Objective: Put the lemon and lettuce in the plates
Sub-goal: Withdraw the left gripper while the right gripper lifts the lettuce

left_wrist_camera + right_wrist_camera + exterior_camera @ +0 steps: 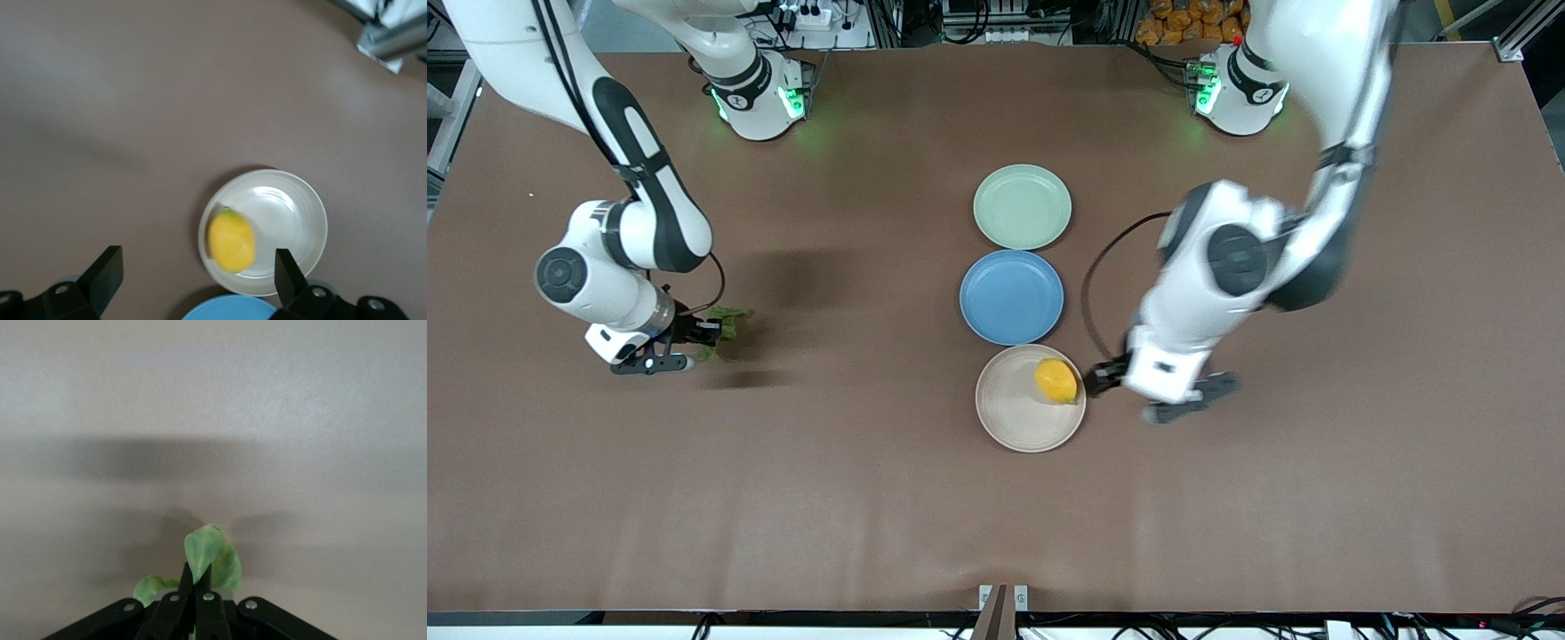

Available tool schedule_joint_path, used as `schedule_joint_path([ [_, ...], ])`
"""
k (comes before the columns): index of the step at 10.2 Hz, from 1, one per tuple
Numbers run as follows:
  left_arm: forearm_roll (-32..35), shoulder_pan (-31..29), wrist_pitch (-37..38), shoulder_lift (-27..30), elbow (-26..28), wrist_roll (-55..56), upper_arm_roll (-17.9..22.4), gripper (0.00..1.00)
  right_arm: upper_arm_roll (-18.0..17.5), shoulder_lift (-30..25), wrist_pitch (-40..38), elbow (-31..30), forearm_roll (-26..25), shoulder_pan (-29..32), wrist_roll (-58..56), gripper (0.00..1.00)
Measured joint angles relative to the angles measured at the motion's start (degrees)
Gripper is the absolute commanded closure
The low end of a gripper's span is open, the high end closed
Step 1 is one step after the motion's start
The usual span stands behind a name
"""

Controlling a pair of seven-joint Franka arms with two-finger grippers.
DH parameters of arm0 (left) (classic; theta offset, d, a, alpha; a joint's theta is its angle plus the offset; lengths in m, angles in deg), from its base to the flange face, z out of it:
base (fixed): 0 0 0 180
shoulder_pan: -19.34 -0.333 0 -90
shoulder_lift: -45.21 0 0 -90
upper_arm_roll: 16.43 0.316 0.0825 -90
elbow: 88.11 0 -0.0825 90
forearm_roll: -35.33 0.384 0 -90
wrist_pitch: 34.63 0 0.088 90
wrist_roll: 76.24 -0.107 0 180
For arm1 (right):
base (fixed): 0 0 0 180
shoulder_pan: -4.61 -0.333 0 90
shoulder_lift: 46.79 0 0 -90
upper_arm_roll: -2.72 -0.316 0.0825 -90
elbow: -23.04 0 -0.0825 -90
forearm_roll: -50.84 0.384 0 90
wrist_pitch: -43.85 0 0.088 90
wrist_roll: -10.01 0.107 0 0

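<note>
The lemon (1056, 380) is lying in the beige-white plate (1014, 418), close against the rim on the side toward the left arm's end of the counter (871, 489). The left gripper (1100, 378) is hanging just beside that rim with its jaws standing wide apart and holding nothing; from the front it is blurring, and much of it is hiding under its own wrist. In the left wrist view only the two finger tips (107, 270) are showing, cut off at the edge, with the lemon (231, 241) and its plate (293, 220) between them.

The right gripper (707, 331) is hanging over bare counter toward the right arm's end, its jaws clamping shut on the lettuce (731, 317). The leaf is sticking out past the fingertips, partly covered by them; in the right wrist view the lettuce (212, 559) is showing only as pale green lobes above the gripper.

The blue plate (1011, 296) and the mint green plate (1022, 206) are both sitting with nothing in them
</note>
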State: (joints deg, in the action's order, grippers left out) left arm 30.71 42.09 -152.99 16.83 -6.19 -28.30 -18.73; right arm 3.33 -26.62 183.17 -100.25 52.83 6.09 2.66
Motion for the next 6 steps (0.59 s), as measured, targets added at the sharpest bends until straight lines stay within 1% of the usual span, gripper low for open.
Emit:
schedule_joint_path([
  [1,0.0,-2.4,3.2,2.5,0.0,-3.3,0.0,0.0,-0.1,-0.7,-3.3,1.9,0.0,0.0,0.0,1.0],
  [2,0.0,-5.2,6.1,4.6,0.1,-8.6,0.1,0.0,-0.3,-1.5,-8.3,5.0,0.0,-0.2,0.0,1.0],
  [4,0.0,-10.2,10.9,7.3,0.3,-17.8,0.1,0.0,-0.7,-2.4,-19.1,13.3,0.1,-1.3,0.1,1.0],
  [6,0.0,-14.1,16.2,10.1,0.3,-23.8,0.1,0.0,-0.9,-2.8,-27.2,20.3,0.2,-3.3,0.1,1.0],
])
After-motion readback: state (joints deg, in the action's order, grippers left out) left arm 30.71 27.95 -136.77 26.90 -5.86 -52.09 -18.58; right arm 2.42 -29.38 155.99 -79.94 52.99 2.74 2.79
